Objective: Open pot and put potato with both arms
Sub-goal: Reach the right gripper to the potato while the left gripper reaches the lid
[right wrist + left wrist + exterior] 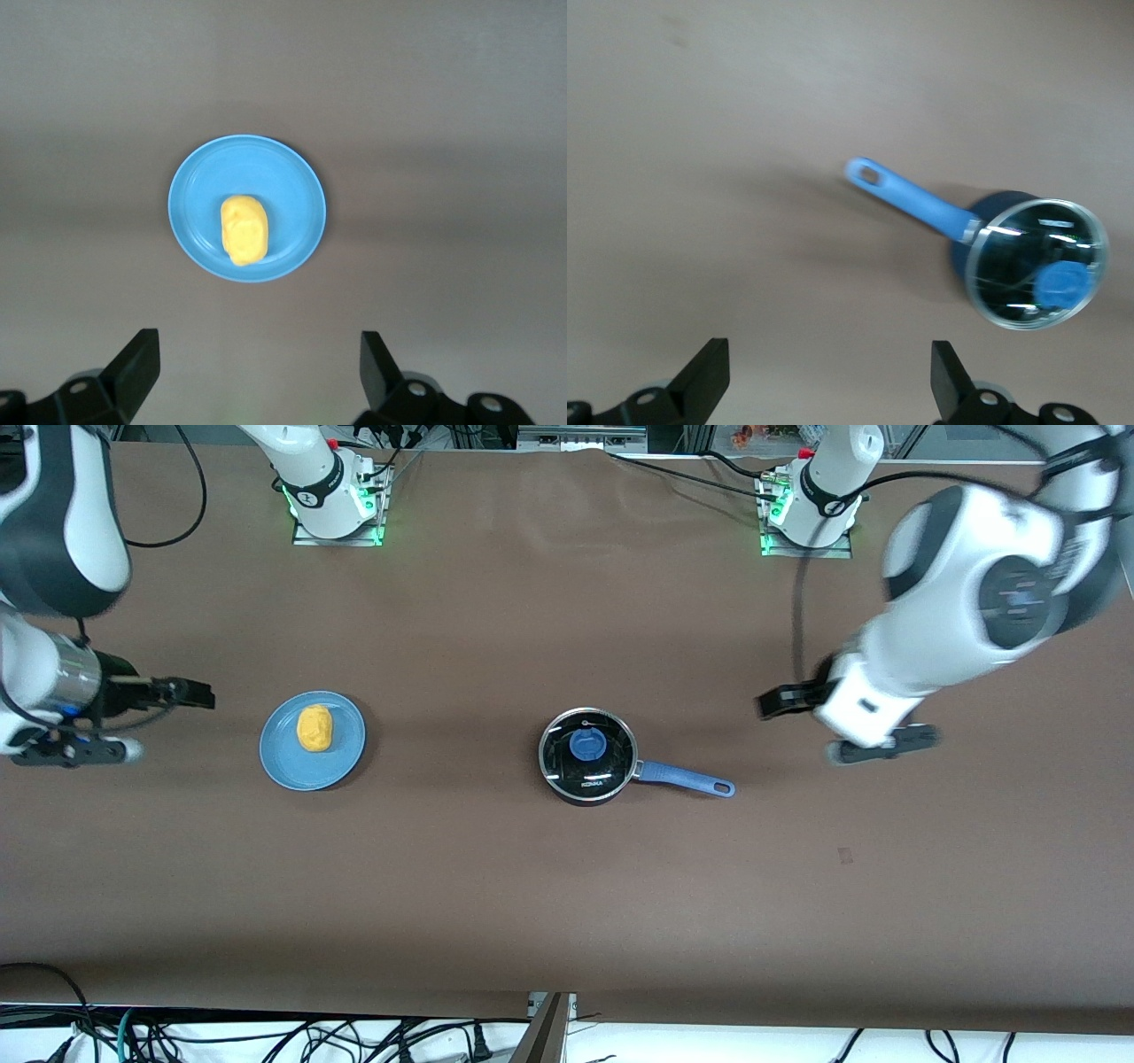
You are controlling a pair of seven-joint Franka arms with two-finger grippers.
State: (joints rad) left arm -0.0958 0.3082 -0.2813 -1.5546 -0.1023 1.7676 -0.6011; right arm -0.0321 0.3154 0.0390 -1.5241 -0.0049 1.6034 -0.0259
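The black pot [611,784] stands mid-table with its blue handle [682,778] pointing toward the left arm's end. The clear glass lid [567,766] with its blue knob [587,744] sits on the pot. The yellow potato [314,727] lies on a blue plate [341,757] toward the right arm's end. My left gripper [767,704] is open and empty over bare table past the handle's loop; its wrist view shows the lidded pot [961,266] ahead of the open gripper [830,372]. My right gripper [197,694] is open and empty beside the plate; its wrist view shows the potato [244,230] ahead of it [257,367].
The brown table [532,886] holds only the plate and the pot. The arm bases [337,505] stand along the edge farthest from the front camera. Cables hang below the nearest edge.
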